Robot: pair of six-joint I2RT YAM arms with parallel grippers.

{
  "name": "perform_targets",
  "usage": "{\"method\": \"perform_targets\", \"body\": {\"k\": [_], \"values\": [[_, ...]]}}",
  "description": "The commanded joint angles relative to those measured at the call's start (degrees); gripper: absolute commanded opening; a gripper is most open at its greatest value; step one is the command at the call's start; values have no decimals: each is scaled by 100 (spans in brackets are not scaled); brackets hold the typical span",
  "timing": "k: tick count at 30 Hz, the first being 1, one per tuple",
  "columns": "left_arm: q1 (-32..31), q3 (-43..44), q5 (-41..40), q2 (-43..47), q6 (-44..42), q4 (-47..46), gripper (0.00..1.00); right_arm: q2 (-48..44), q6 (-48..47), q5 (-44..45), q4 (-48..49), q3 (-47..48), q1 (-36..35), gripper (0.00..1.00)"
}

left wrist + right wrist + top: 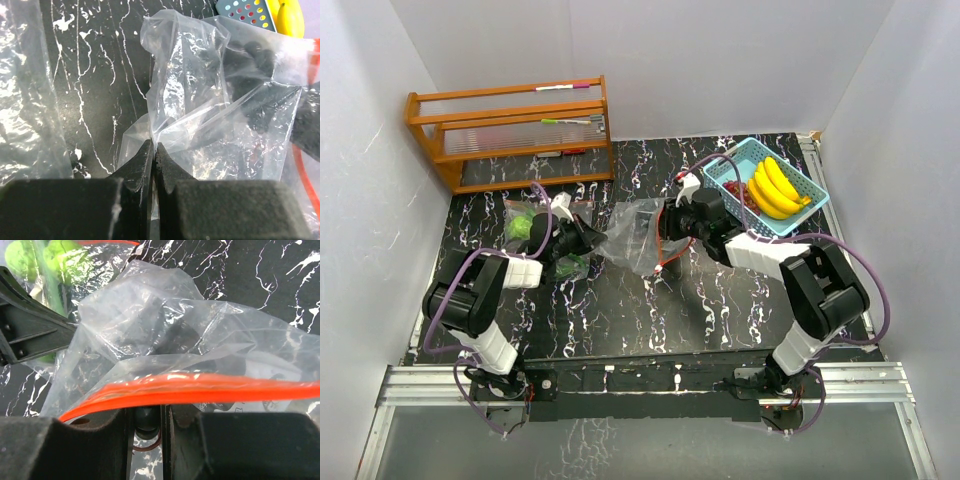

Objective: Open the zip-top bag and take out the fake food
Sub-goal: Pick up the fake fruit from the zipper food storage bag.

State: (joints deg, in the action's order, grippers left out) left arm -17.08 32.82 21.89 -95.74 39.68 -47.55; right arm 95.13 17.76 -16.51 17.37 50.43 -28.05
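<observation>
We are holding the zip-top bag (632,232) with our left pincer at the middle of the tabletop (650,310).
At the left, green fruits (523,224) are lying in a second clear bag. Our left pincer (154,150) is pinching the zip-top bag's clear edge, and our right pincer (161,422) is clamping a dark, round fake food item at the bag's orange zip strip (200,387). Bananas (775,185) are sitting in the blue basket (738,152), far right.

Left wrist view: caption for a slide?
Left gripper shut on a clear crinkled plastic zip-top bag over black marbled tabletop.
</observation>
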Motion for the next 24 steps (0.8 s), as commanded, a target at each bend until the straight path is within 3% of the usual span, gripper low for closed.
{"method": "perform_targets", "body": {"k": [1, 14, 24], "values": [[24, -121, -291, 305, -45, 63, 0, -431, 71, -27, 207, -69, 106, 22], [37, -240, -615, 279, 33, 39, 0, -1161, 310, -450, 155, -148, 570, 22], [95, -290, -793, 193, 364, -12, 0, -1455, 147, 99, -378, -140, 605, 22]]}}
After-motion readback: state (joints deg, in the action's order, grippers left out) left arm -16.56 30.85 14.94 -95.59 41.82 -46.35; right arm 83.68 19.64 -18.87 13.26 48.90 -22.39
